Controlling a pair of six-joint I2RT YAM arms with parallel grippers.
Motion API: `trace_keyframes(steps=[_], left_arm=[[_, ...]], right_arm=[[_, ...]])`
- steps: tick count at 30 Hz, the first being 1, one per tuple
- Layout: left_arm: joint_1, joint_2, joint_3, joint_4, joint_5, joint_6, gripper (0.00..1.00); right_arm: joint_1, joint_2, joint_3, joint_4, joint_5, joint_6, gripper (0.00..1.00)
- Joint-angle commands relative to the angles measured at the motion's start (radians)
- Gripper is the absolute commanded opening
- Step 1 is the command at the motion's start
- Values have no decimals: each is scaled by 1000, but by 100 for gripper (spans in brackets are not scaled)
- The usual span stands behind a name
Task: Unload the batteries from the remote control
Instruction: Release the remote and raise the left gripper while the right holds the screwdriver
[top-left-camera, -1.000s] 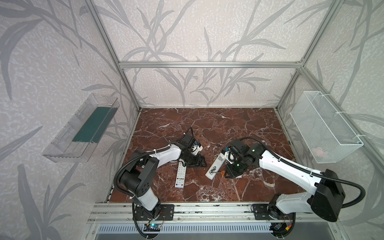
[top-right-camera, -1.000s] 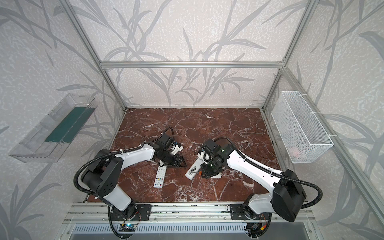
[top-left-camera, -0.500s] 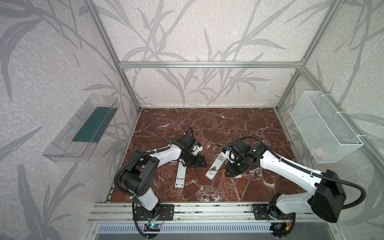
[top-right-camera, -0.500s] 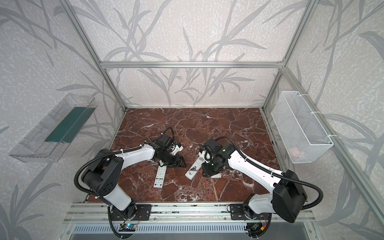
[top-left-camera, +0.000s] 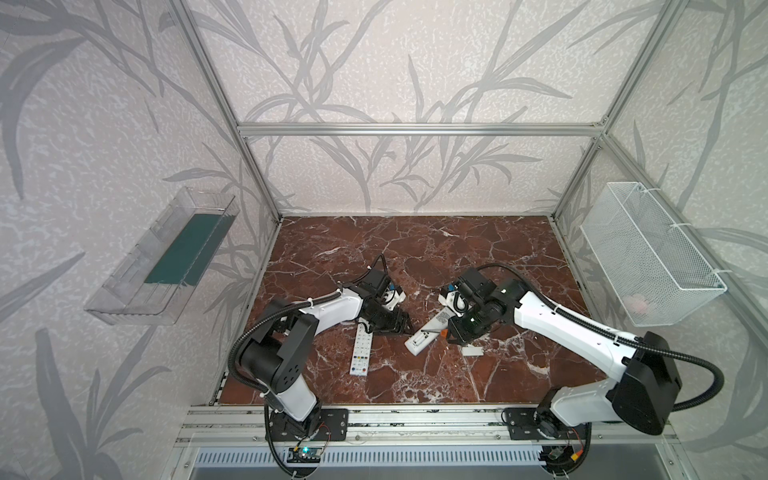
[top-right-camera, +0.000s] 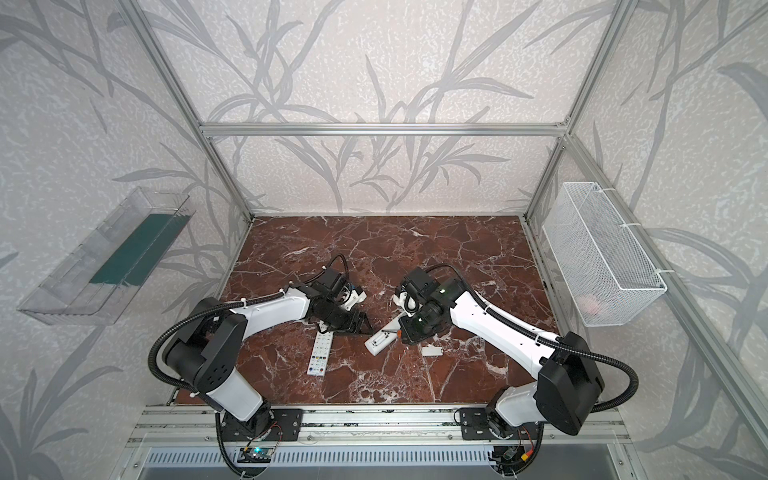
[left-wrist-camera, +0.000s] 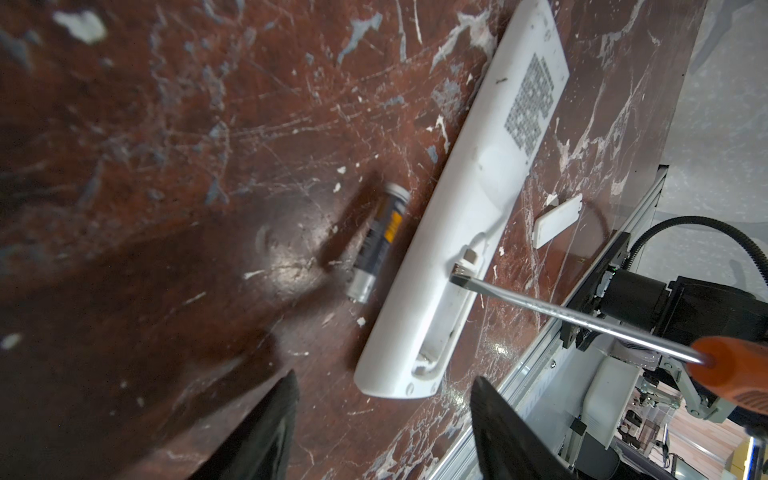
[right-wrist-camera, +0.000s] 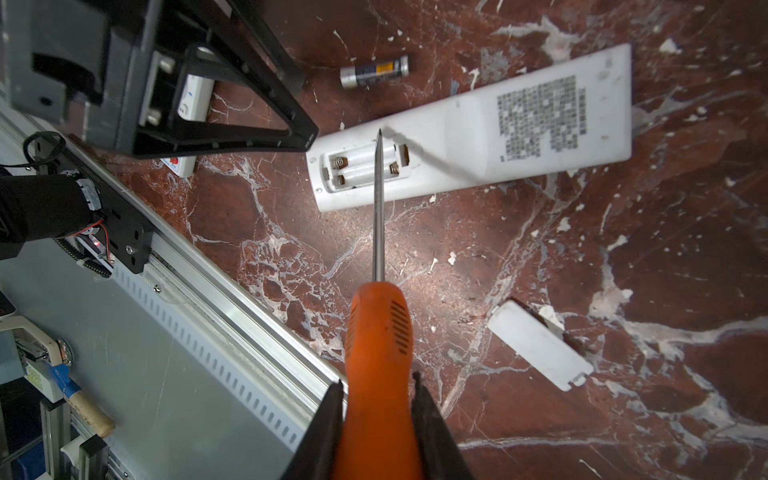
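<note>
Nearest the front rail (top-left-camera: 415, 419), a second remote (top-left-camera: 360, 353) lies buttons-up on the red marble counter (top-left-camera: 415, 257), on the left arm's side. Its far end is tucked under that arm's end effector. To its right a small flat white cover (top-left-camera: 473, 351) lies alone on the counter.

Just beyond, the remote control (right-wrist-camera: 478, 129) lies face down and slanted, with its battery bay (right-wrist-camera: 365, 164) at the nearer end. The bay is uncovered and empty, and the right wrist view shows bare white troughs and springs. The right end effector (right-wrist-camera: 378, 415) is clenched on the orange handle of a screwdriver (right-wrist-camera: 378, 340). The steel shaft reaches across the bay, with the tip at the bay's far rim. Whether the tip touches the plastic cannot be told.

The left end effector (left-wrist-camera: 382, 432) is released, its two black fingers (left-wrist-camera: 266, 436) spread wide and grasping nothing. It is poised by the remote control's bay end, one fingertip just beside that corner.

One battery (left-wrist-camera: 376, 245), dark with an orange patch and silvery ends, lies on the counter just beside the remote control. It is on the left arm's side, roughly parallel to the remote control and not touching it.

Farthest out, a clear tray (top-left-camera: 124, 286) with a dark green lining hangs on the left wall. A white wire basket (top-left-camera: 648, 257) with something pale pink in its bottom hangs on the right wall.
</note>
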Motion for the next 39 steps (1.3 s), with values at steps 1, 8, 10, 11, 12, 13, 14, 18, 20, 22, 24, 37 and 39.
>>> trace_keyframes(steps=[1,8,10,11,12,13,14,18,20,22,24,37,39], left_arm=[[0,10,2,-11,-5,11,67],[28,-44,0,-3,-82,-8,67],[70,-98,12,39,-115,-48,68],[90,-117,30,55,-146,-62,68],[110,-130,56,82,-186,-66,68],[130,-133,89,105,-241,-64,69],[151,-120,125,118,-284,-52,70],[269,111,391,97,-220,-11,70],[311,261,546,62,-151,7,70],[346,419,730,6,-100,-1,68],[358,534,878,-37,-113,16,68],[444,1028,1568,-334,-152,-54,69],[445,1042,1572,-343,-151,-56,69]], right_arm=[[-4,14,35,-13,-5,-18,0],[-4,-11,31,-21,1,-7,0],[-4,-35,25,-17,7,2,0],[-4,-45,23,-10,9,5,0],[-4,-51,18,0,9,10,0],[-5,-58,13,16,3,14,0],[-5,-61,6,34,-5,19,0],[-5,-53,-13,89,-56,24,0],[-5,-56,-23,111,-75,27,0],[-5,-69,-37,139,-92,35,0],[-5,-87,-51,154,-103,38,0],[-50,-230,-145,161,-102,10,0],[-69,-233,-151,166,-109,10,0]])
